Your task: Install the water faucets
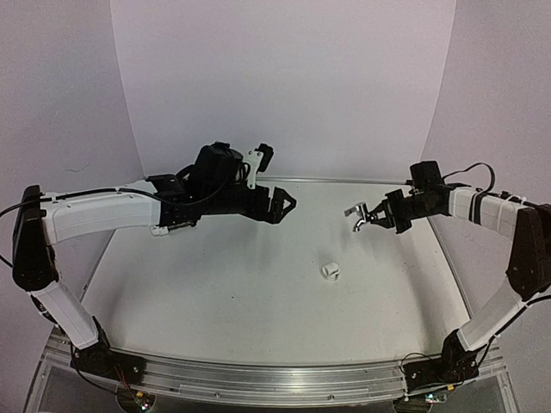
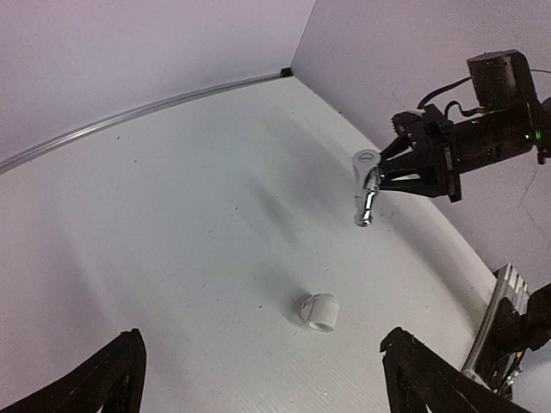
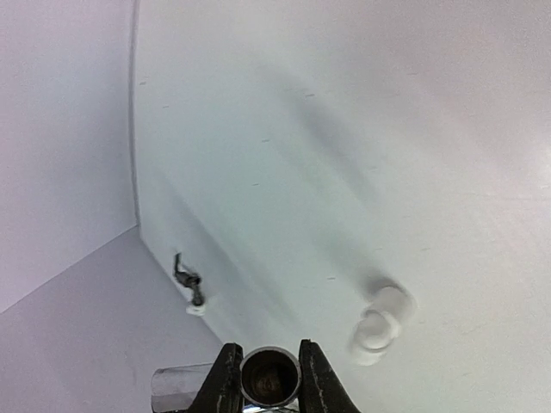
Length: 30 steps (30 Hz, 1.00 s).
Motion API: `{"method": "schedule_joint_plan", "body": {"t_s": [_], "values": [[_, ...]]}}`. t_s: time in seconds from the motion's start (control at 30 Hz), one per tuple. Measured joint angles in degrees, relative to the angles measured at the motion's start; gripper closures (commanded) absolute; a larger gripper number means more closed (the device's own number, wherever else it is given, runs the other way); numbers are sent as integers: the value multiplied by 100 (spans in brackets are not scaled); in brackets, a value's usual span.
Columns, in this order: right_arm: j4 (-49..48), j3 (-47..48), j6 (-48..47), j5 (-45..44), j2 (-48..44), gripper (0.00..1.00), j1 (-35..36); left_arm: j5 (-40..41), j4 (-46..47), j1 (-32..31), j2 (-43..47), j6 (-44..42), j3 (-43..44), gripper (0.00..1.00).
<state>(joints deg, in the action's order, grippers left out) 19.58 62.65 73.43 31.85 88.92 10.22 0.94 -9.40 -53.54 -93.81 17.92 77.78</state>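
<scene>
A shiny silver water faucet (image 1: 356, 213) hangs in the air at the right, above the table. My right gripper (image 1: 374, 216) is shut on it. In the right wrist view the two fingers (image 3: 228, 379) clamp the faucet's round hollow end (image 3: 269, 376). The left wrist view shows its spout (image 2: 365, 206) pointing down. A dark water faucet (image 3: 188, 280) stands at the table's far left edge on a small white piece (image 3: 197, 311). My left gripper (image 1: 281, 205) hovers open above the middle rear of the table, with nothing between its fingers (image 2: 116, 379).
One small white cylindrical fitting (image 1: 331, 270) lies on its side on the white table (image 1: 215, 284), between the two grippers; it also shows as the fitting (image 2: 318, 313) and the fitting (image 3: 379, 325). White walls close the back and sides.
</scene>
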Motion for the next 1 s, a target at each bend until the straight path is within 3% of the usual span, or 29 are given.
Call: {"method": "schedule_joint_plan", "body": {"t_s": [0.13, 0.33, 0.5, 0.7, 0.9, 1.0], "values": [[-426, 904, 871, -56, 101, 100, 499, -360, 706, 15, 54, -35, -233, 1], [-1308, 2143, 1791, -25, 679, 100, 1130, -1746, 1882, 621, 44, 184, -340, 1], [-1465, 2630, 2136, -64, 1122, 100, 1566, -2499, 2640, 1219, -187, 368, -293, 7], [-1458, 2887, 2349, -134, 1273, 100, 1925, -2831, 2774, 1293, -507, 441, -241, 14], [-1524, 3142, 2445, -229, 1344, 100, 2114, -3071, 2801, 1355, -730, 440, 87, 37], [-1537, 3172, 2457, -278, 1382, 100, 2189, -3101, 2824, 1387, -757, 414, 258, 44]]}}
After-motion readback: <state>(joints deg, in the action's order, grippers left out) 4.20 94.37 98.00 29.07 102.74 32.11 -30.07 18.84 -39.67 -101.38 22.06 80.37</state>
